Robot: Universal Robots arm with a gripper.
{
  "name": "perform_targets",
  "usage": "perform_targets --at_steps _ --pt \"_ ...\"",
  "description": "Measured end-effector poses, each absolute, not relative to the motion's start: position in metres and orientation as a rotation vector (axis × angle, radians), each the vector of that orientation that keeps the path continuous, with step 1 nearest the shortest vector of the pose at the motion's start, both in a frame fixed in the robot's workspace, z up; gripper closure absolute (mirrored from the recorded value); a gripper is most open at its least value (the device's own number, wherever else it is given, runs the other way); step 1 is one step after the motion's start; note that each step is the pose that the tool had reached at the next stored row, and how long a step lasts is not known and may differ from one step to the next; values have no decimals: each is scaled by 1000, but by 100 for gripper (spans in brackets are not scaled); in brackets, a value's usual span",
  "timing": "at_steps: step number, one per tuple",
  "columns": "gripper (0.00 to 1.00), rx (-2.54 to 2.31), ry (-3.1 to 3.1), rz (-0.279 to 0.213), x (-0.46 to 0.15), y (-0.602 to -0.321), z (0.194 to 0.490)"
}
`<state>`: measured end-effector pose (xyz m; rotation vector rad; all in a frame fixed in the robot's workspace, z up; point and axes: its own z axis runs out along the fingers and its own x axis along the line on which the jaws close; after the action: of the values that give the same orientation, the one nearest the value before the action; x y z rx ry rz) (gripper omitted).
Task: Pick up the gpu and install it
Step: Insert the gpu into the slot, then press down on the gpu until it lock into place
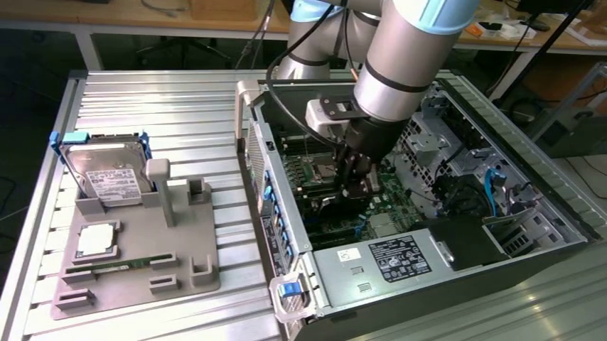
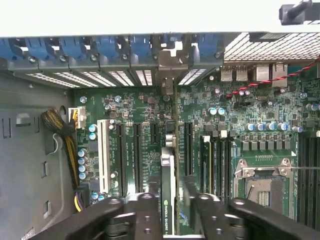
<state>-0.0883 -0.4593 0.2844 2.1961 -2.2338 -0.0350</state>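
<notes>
My gripper (image 1: 356,183) reaches down into the open computer case (image 1: 249,153), above the green motherboard (image 1: 328,174). In the wrist view the gripper (image 2: 169,212) is half open around the gpu (image 2: 168,187). I see the card edge-on, as a thin dark strip with a green logo. One black finger (image 2: 142,212) sits on each side of it. The card's pale metal bracket (image 2: 167,82) stands against the rear slot openings. The card runs in line with the black expansion slots (image 2: 136,155), among them; whether it is seated in a slot I cannot tell.
A grey fixture tray (image 1: 185,241) lies on the table at the exterior view's left, holding a silver hard drive (image 1: 112,177), a processor chip (image 1: 97,240) and a green memory stick (image 1: 124,264). The processor socket (image 2: 262,182) and a yellow-black cable bundle (image 2: 67,137) flank the slots.
</notes>
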Motion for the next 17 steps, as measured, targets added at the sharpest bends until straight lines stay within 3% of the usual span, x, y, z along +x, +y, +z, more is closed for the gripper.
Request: perform_targets --at_steps 1,3,4,5,17 --pt "74 2196 -2234 -35 -88 -459 284" --pt "74 2196 -2234 -35 -88 -459 284" --pt "86 2196 -2234 -35 -88 -459 284" --pt "89 2196 -2234 -35 -88 -459 284" --pt "89 2196 -2234 -35 -88 -459 284"
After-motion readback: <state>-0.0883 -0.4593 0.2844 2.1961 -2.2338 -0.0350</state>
